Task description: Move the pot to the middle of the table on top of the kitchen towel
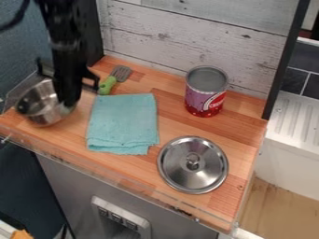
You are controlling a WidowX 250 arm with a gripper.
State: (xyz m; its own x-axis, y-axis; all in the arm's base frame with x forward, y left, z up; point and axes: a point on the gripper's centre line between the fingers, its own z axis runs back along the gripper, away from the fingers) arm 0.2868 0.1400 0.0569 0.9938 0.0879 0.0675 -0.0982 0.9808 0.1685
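Presently, the pot [36, 103] stands left of the towel [123, 122], with the pincer [68, 101] at its towel-facing side; how open the pincer is, or whether it holds anything, I cannot tell.

The single camera looks down at a steep slant from above and in front of the light-brown wooden tabletop [244, 135], facing the whitewashed plank wall [187, 29] behind it. It is near enough for the tabletop to span most of the view, its front edge slanting from left down to lower right, with the white ribbed drainboard [298, 121] at the right.
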